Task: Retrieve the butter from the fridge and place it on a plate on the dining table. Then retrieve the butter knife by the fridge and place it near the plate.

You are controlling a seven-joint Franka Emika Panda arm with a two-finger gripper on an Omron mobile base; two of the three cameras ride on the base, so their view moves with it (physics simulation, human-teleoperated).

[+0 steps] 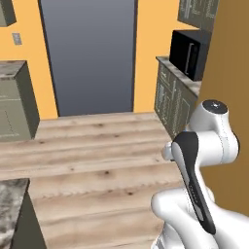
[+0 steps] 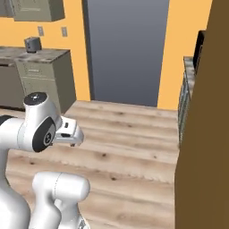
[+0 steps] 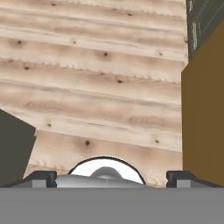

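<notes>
I am looking at a pale wood plank floor (image 1: 97, 146) running toward orange walls (image 1: 148, 48) and a grey doorway (image 1: 90, 53). Sage-green cabinets (image 2: 42, 78) are lining both sides, one carrying a black microwave (image 1: 188, 52).

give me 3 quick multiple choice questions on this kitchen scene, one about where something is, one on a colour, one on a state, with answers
1. Where does the black microwave sit?
A. on the floor
B. on the counter along the right wall
C. inside an upper cabinet

2. What colour are the walls?
A. orange
B. white
C. blue

3. How do the gripper jaws stand?
A. shut on a plate
B. shut on nothing
C. open, holding nothing

Answers:
1 B, the left base view shows it on the marble counter over the right-hand cabinets.
2 A, orange wall flanks the grey doorway in both base views.
3 C, in the hand view the two tips sit far apart with only wooden floor ahead of them.
</notes>
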